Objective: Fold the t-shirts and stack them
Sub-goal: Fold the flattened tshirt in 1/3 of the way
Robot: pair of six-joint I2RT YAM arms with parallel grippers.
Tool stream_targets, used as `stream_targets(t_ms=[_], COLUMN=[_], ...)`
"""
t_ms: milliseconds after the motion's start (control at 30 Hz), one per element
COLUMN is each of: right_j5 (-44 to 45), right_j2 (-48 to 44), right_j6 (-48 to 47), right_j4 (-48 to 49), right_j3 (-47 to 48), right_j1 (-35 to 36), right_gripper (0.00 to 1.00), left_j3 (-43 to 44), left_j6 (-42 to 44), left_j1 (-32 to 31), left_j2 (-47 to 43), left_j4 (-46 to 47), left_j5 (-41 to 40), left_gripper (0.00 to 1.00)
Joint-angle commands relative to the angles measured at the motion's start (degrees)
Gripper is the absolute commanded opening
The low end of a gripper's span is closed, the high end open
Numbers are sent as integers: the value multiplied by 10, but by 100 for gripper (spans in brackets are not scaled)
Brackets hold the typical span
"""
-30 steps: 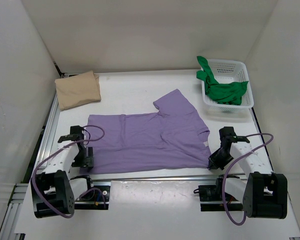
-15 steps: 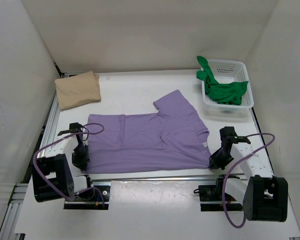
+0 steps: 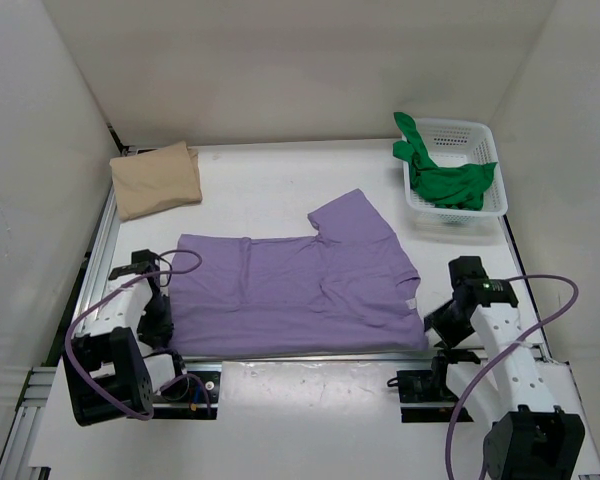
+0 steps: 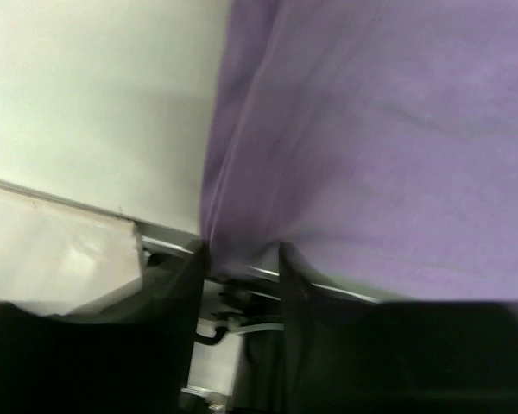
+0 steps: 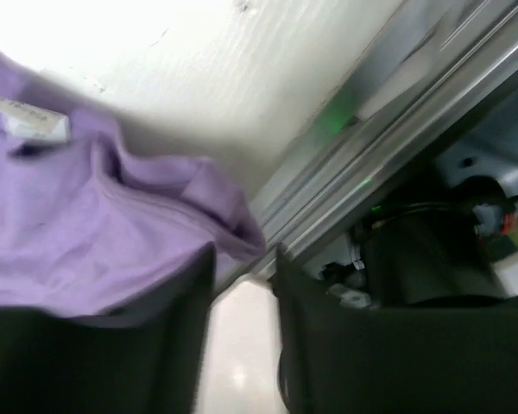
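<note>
The light purple t-shirt [image 3: 300, 290] lies spread flat, one long side along the table's near edge. My left gripper [image 3: 160, 318] stands at its near left corner. In the left wrist view the purple t-shirt [image 4: 371, 129] narrows to a corner that dips between the tips of the left gripper [image 4: 242, 259], whose jaws stand apart. My right gripper [image 3: 442, 322] is at the near right corner. There the purple t-shirt [image 5: 69, 233] ends in a loose fold just beyond the open right gripper [image 5: 242, 254]. The tan t-shirt [image 3: 157, 180] lies folded at the far left. The green t-shirt [image 3: 448, 182] is bunched in the basket.
The white mesh basket [image 3: 485, 130] stands at the far right. A metal rail [image 3: 310, 355] runs along the table's near edge right under the shirt's near side. White walls close in the table on three sides. Purple cables loop from both arms.
The left jaws closed on the shirt's corner, then parted a little. The right jaws came apart and that arm drew back right. The purple shirt slid slightly toward the near edge.
</note>
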Motion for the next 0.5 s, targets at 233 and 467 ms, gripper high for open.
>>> stream_targets(t_ms=[233,467], right_j5=[56,-2], right_j2=[41,249], right_j6=[-46,-217], right_j4=[-16,61], right_j3=[100,387], right_j1=[10,87], right_gripper=[67,70], left_j3=[56,261], left_j6=[0,0], left_j1=[32,46], left_j2=[0,70], left_j4=[-20,16], left_j5=[-82,4], left_gripper=[82,82])
